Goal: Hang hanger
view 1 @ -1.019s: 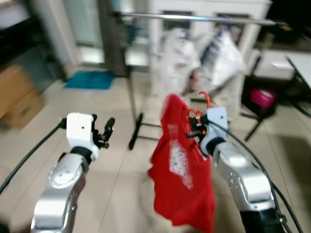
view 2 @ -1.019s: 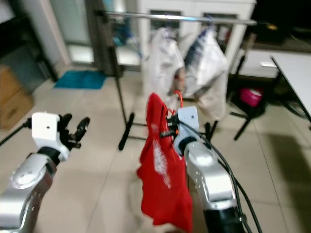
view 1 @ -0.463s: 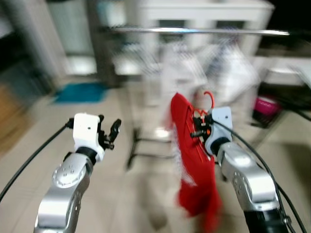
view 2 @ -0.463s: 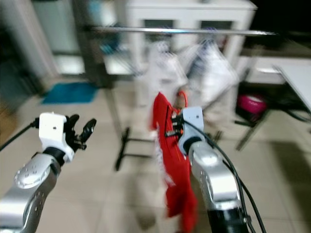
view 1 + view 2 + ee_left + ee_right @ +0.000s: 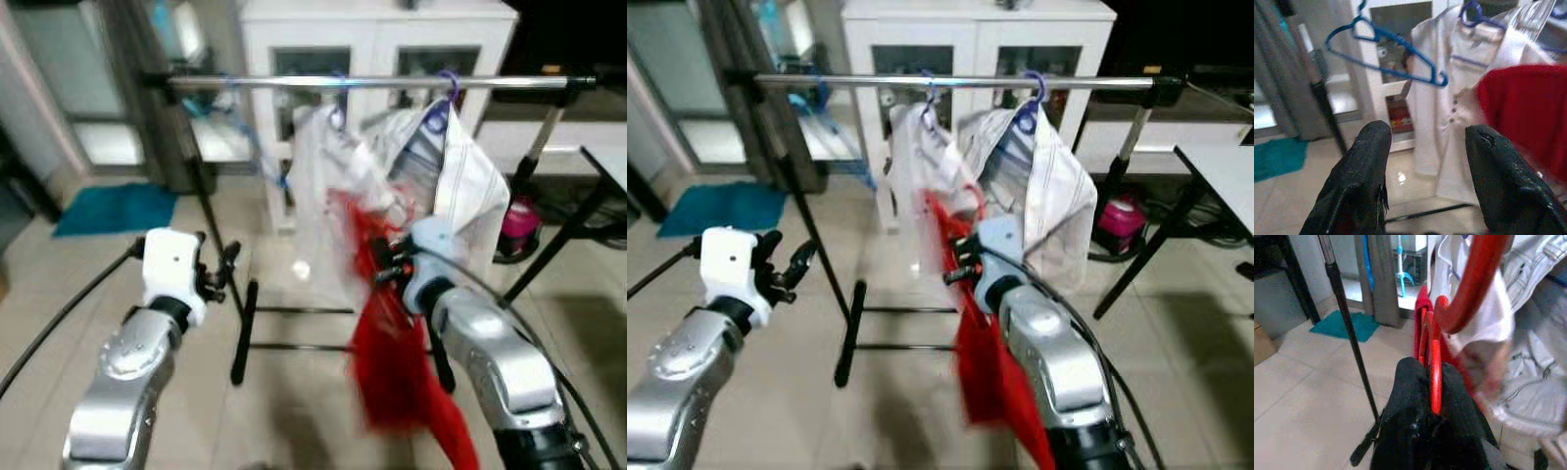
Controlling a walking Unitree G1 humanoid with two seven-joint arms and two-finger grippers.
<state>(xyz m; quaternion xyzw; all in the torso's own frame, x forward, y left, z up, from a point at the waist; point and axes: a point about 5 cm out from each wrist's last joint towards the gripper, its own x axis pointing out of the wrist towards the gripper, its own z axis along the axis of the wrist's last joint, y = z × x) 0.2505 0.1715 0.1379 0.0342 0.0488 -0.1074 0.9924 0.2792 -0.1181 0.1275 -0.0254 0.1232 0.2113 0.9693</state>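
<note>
One red hanger point(image 5: 1436, 367), right gripper point(image 5: 1431, 396) clamped

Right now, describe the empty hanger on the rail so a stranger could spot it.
Find the silver rail in front of the white cabinet. Left of the white shirts hangs a blue hanger. It alone carries no garment.

No lettering, label or number can be read anywhere (the views are blurred).

red shirt point(image 5: 397, 362) motion-blurred, hanger point(image 5: 1436, 377) hook cut off
</note>
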